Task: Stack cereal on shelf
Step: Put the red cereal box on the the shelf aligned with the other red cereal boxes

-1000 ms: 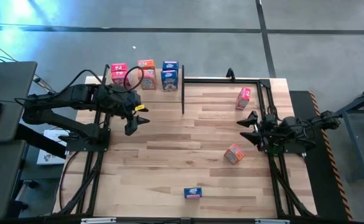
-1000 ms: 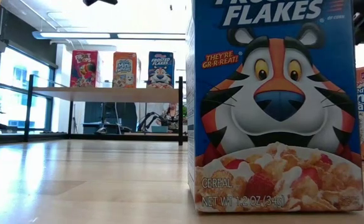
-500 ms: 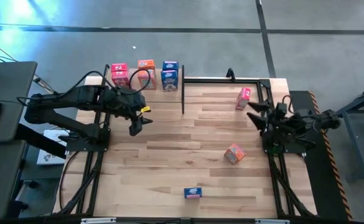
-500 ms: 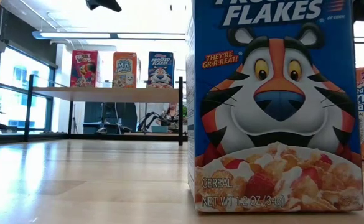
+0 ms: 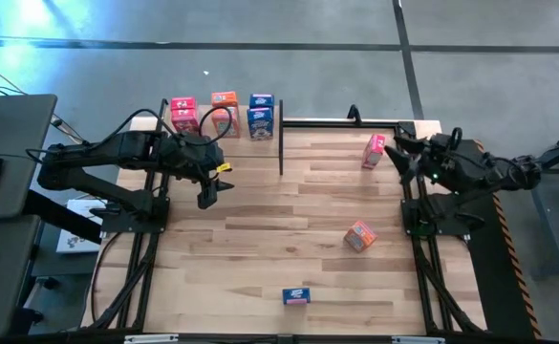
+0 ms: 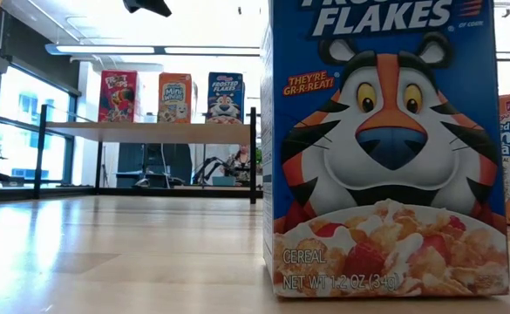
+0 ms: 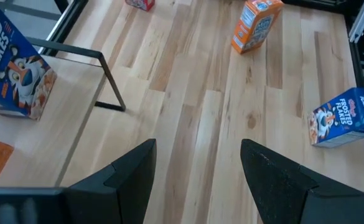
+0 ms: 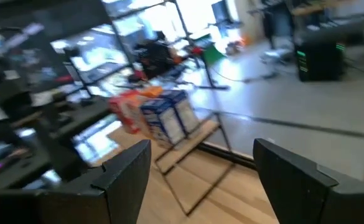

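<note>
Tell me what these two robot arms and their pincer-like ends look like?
Both arms are black, jointed and slim, with black cables looping alongside them. The left end effector carries a small yellow marking near its wrist; the right end effector is plain black. Seen close up, each ends in two flat, dark, angular fingers with a matte finish.

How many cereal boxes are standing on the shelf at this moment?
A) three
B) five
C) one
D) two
A: the low view shows three boxes upright in a row on the shelf, a pink-red box, an orange box and a blue box; the other boxes in view are on the tabletop.
</note>
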Available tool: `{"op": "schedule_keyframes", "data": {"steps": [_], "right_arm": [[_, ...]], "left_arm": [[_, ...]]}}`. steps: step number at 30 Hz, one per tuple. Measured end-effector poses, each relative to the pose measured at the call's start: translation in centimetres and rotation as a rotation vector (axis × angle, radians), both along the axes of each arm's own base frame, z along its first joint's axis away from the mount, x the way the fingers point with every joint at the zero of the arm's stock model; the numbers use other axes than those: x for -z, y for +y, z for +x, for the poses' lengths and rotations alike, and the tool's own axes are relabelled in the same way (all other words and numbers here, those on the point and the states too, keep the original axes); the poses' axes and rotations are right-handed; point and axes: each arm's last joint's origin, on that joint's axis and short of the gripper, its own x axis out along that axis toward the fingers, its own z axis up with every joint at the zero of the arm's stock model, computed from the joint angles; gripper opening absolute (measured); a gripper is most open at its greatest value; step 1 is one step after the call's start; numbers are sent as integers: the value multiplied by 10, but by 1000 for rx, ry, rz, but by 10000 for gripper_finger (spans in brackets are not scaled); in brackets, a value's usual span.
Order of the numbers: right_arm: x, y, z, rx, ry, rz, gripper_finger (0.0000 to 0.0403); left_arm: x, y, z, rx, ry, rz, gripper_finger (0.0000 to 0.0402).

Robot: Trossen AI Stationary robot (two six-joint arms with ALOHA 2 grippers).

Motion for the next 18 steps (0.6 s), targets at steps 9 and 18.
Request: {"op": "schedule_keyframes", "data": {"steps": [9,18], "right_arm": [[-13,0,15,176,120,168,275],[12,-6,28,335,307,418,275]], "left_arm": [[0,0,0,9,1,9,225],[0,3,0,44,10,57,225]]}}
